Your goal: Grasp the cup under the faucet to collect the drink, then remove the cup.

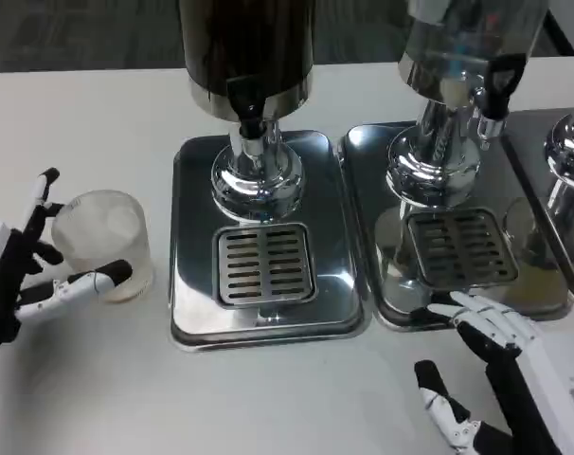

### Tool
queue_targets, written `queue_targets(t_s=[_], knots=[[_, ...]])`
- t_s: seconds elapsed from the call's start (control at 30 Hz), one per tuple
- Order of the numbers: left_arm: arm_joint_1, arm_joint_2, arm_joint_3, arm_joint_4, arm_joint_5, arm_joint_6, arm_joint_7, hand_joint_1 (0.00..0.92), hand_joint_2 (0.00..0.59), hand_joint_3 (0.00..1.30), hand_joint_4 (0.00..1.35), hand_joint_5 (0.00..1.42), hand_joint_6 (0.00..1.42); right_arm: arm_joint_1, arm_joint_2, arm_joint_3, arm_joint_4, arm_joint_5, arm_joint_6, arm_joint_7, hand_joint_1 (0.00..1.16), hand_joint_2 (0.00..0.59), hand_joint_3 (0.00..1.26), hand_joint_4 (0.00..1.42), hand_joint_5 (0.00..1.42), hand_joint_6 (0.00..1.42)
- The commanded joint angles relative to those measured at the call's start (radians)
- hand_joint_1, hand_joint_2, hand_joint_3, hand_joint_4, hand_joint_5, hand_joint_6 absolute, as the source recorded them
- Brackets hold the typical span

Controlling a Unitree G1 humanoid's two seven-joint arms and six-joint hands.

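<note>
A frosted translucent cup (103,243) stands upright on the white table, left of the steel drip tray (194,313). My left hand (26,268) is at the cup's left side with fingers spread around it; one finger lies along the cup's front base, another reaches past its far rim. Whether the fingers press the cup is unclear. The dark dispenser's black faucet (248,106) hangs over the slotted grate (265,265), with nothing under it. My right hand (500,374) rests open at the lower right, fingertips at the front edge of the second tray.
A second dispenser with a clear tank (467,38) and black tap stands on its own steel tray (543,303) to the right. A third chrome column (569,156) shows at the right edge. Bare white table lies in front of the trays.
</note>
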Motion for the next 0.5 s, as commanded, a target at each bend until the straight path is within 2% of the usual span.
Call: queue_targets(t_s=[0.03,0.5], knots=[[-0.019,-0.01,-0.012,0.02,0.003,-0.012,0.013,0.156,0.0,0.0,0.23,0.56,0.66,0.003,0.003,-0.007,0.0,0.013,0.004,0.006,0.41,0.432,0.38,0.24,0.24,0.32],[-0.069,-0.043,-0.042,0.088,-0.012,-0.056,-0.045,0.148,0.009,0.05,0.27,0.59,0.72,0.018,0.005,-0.02,-0.011,0.026,0.005,0.009,0.39,0.451,0.38,0.25,0.25,0.32]])
